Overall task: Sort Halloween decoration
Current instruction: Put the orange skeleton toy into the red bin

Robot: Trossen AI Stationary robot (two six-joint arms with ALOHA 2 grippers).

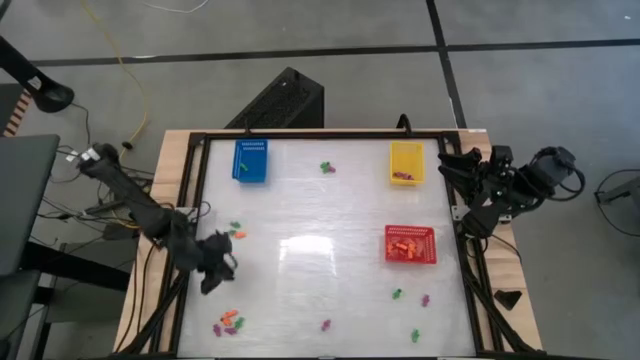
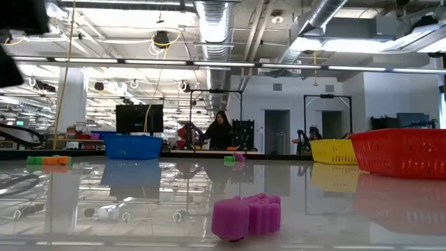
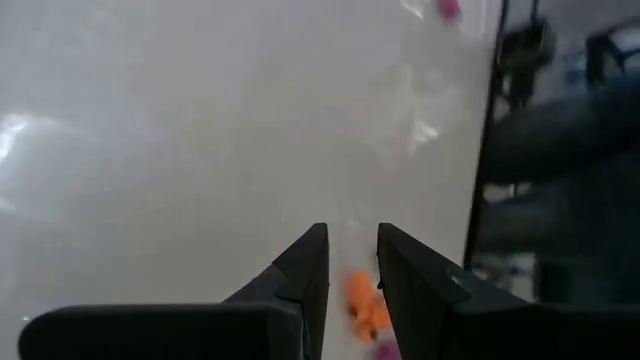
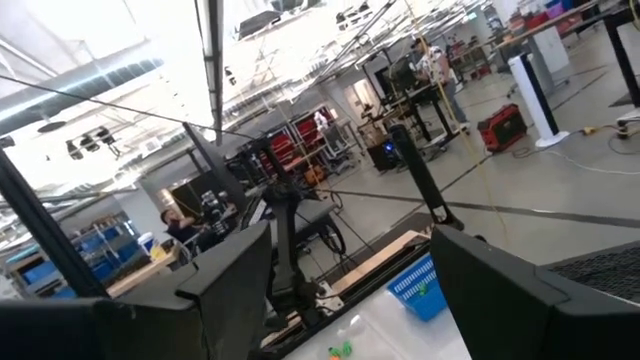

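Overhead, tiny orange, green and purple decorations lie scattered across a glossy white table (image 1: 320,200). The nearest cluster (image 1: 230,322), orange and purple, sits at the near left corner, just beyond the left gripper (image 1: 213,272) on its near side. A second small group (image 1: 235,233), green and orange, lies just on the far side of that gripper. The left gripper hangs over the table's left edge, between these two groups, touching neither. In its wrist view its two dark fingers (image 3: 305,275) stand a narrow gap apart with nothing between them, and orange pieces (image 3: 365,305) show on the table beyond the tips.

More pieces lie farther off: a purple one (image 1: 325,324) at near centre, green and purple ones (image 1: 410,297) at near right, a green one (image 1: 415,335) nearer still, and a green and purple pair (image 1: 327,167) at far centre. In the low view a purple piece (image 2: 247,215) sits close to the camera.

Three baskets stand on the table. The blue basket (image 1: 250,160) is at far left, the yellow basket (image 1: 406,162) at far right with something purple inside, and the red basket (image 1: 410,244) right of centre, holding orange pieces.

The right gripper (image 1: 452,172) waits off the table's far right edge, beside the yellow basket, its fingers (image 4: 235,275) wide apart and empty.

A person (image 2: 219,130) shows in the room behind.
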